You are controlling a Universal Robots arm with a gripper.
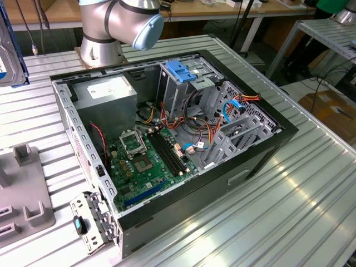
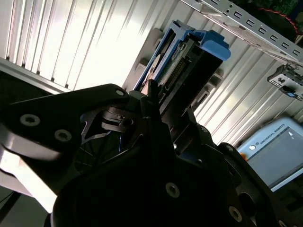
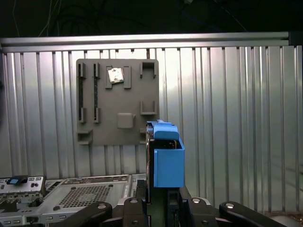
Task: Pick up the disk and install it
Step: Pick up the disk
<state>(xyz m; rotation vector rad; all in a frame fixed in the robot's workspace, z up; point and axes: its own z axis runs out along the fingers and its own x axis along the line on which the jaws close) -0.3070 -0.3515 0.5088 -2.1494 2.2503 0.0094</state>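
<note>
**Ribbed metal table, open computer case: disk lifted, not yet installed**

Grooved aluminium runs under everything. In the exterior view the case lies on its side with its panel off. Its green motherboard, the grey power-supply box and the metal drive cage with a blue plastic top are all open to reach.

In both wrist views the gripper is pinched on the disk. In the first wrist view the drive stands out from between the black fingers, blue rail foremost. Behind it is the grey holder plate lying on the table. The second wrist view shows the same hold from the side, with the connector edge and the blue rail of the disk pointing away from the gripper. The contact itself falls in shadow, so the hold looks firm rather than plainly so.

The pick-up step therefore reads as done. The disk is in the air over the table, outside the case and well apart from the cage. The work now stands at the carry toward installation.

Judged from these views, seating the drive calls for three things:
- squaring its blue rails with the guides of an open bay;
- keeping its connector end turned the right way;
- coming in clear of the loose orange and blue cables beside the cage.

The main risk is a rail catching on the sheet-metal edge.
</note>
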